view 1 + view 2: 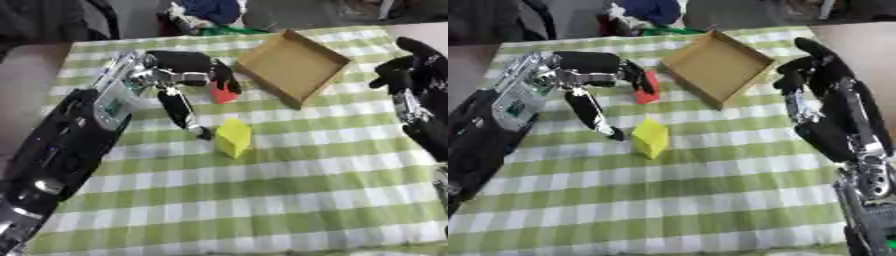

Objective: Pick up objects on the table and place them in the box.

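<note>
Left eye view, working across from the left edge of the green-and-white checked tablecloth (289, 200). Left hand (179, 70) lies out over the far-left part of the cloth, black and silver, arm coming in from the lower left corner. Its upper fingers (220, 75) reach over the small red block (225, 93), which sits near the far edge, just beside the box's near-left wall. Thumb (179, 110) points down toward the near side, its tip close to the yellow block but apart from the red one. The fingertips do not clasp the red block but only reach over it; the hand is open, not closing.

Yellow rectangular block (234, 136) stands on the cloth toward the middle, untouched, well short of the box.

Shallow brown cardboard box (293, 65) sits askew at the far edge, one corner pointing at the near side; it looks empty inside.

Right hand (820, 80) hovers at the right edge, fingers relaxed and upright, holding nothing.

Judgement on the step: the yellow block is being taken first. To do it well, bring the thumb up against the block's near face opposite the fingers before lifting, so it does not squirt toward the box wall. Lift clear of the rim, carry a short way right, release over the box floor. Mind the fingers sweeping the red block.
</note>
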